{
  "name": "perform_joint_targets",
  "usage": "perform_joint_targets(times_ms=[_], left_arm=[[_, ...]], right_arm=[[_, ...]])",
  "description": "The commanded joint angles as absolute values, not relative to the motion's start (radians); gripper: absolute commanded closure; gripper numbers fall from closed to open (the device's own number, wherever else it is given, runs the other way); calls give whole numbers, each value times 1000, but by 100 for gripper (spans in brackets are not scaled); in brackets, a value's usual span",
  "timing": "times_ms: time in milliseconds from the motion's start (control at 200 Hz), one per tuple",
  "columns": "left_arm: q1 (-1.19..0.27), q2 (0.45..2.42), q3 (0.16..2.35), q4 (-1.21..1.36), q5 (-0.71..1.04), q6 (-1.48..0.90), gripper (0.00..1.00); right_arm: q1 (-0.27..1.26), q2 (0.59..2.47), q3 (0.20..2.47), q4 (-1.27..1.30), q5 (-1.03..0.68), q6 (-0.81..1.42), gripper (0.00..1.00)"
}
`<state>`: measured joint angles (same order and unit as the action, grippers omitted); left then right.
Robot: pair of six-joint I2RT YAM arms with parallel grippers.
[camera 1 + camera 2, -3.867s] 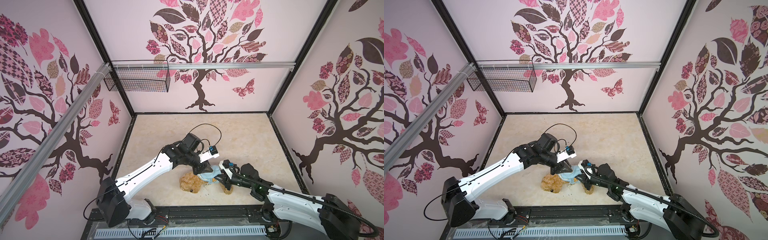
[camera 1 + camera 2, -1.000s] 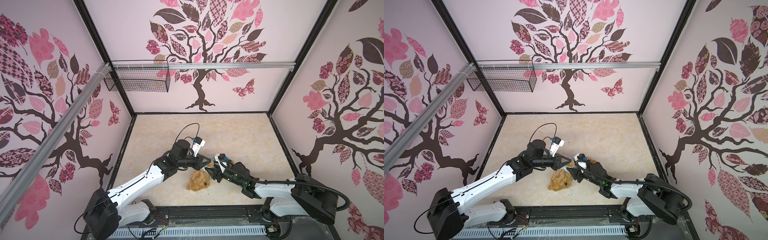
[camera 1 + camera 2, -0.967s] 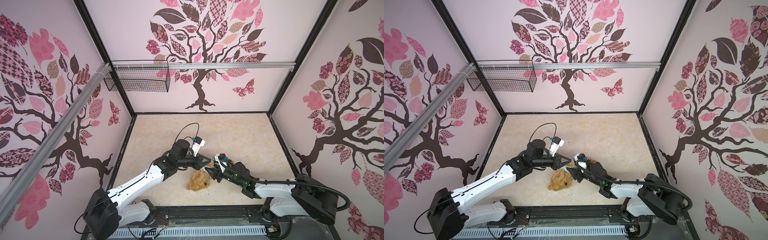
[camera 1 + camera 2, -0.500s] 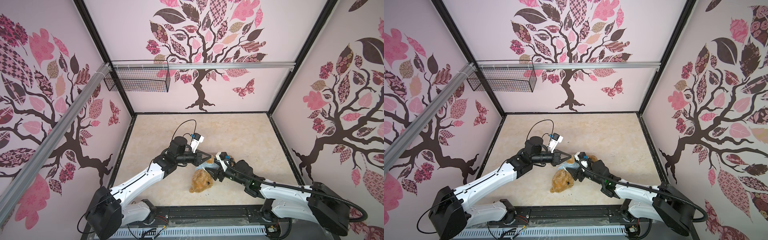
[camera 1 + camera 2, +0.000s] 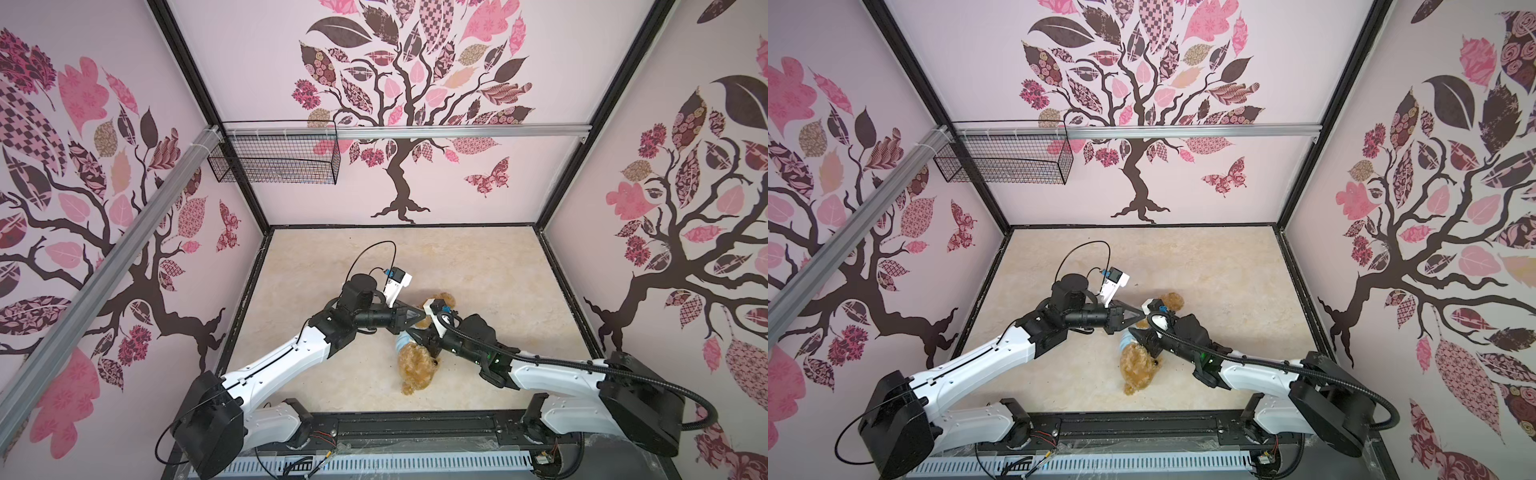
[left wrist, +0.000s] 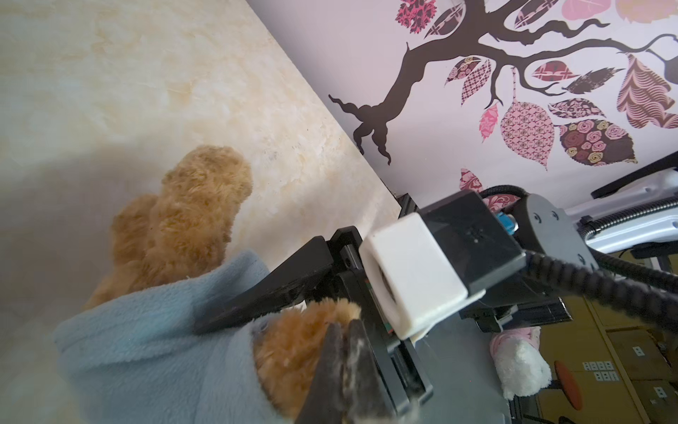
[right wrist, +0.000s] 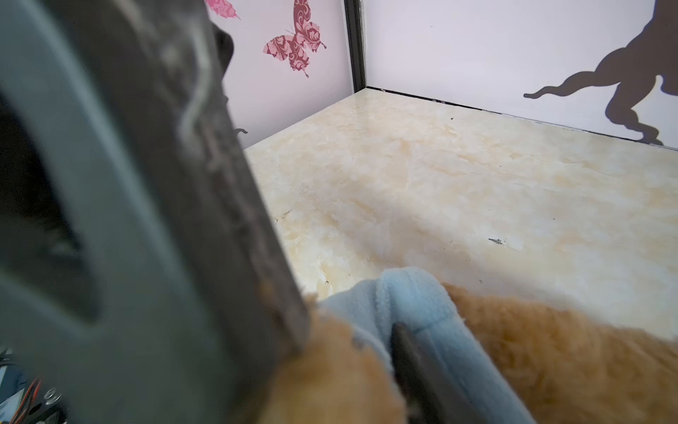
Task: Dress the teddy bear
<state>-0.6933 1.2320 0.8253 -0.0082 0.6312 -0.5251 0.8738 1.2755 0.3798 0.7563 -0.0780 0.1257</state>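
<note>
Pinching the bear's [image 6: 293, 352] paw where it pokes from what looks like a hoodie [image 6: 146, 348] sleeve, the left gripper [image 6: 343, 326] is clamped tight, apparently to draw the arm through. The right gripper [image 7: 348, 330], jaws part-spread, straddles a hoodie fold and fur, likely steadying the opening; whether it grips cannot be told. The bear lies lower centre on the table [image 5: 478, 270] in both top views. Upper left, the wire basket [image 5: 272, 160] shows nothing inside.
</note>
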Motion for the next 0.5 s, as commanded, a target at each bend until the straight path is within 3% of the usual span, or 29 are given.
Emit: perform_joint_targets(times_ms=[0,320,495], left_arm=[[-657,1223,805,136,675,-564,100],[-596,1360,788,148,471,-628,99],[-505,1411,802,75,344,-645,62]], right_arm=[[869,1321,313,693,-23,179,44],[863,1147,432,398,-10,193,20],[832,1094,478,297,-60,241,18]])
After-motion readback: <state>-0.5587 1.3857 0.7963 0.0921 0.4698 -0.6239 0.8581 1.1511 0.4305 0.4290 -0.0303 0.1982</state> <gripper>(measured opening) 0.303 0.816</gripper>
